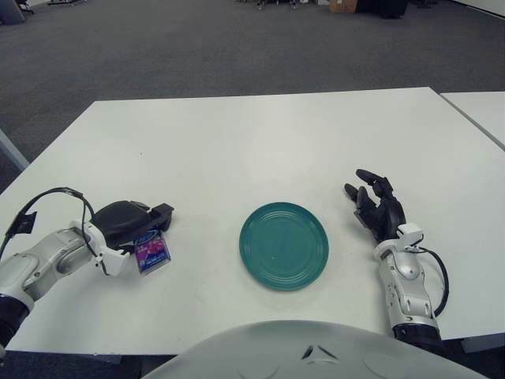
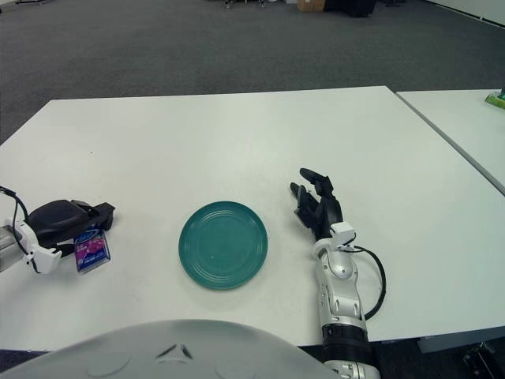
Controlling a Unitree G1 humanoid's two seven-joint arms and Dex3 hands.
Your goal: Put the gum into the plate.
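Lower left of frame, left hand (image 1: 126,225) palm-down over gum pack (image 1: 152,254), fingers (image 1: 162,212) curled onto it on the white desk (image 1: 237,142), teal plate (image 1: 284,245) lower centre, bare, right hand (image 1: 379,207) right of plate, fingers spread, holding nothing.

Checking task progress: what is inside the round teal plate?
Nothing lies on the round teal plate; its ridged surface shows bare. The purple gum pack is under the left hand, partly covered. The right hand shows beside the plate.

Black three-finger left hand (image 1: 130,220), right hand (image 1: 377,207), silver forearms, black cables
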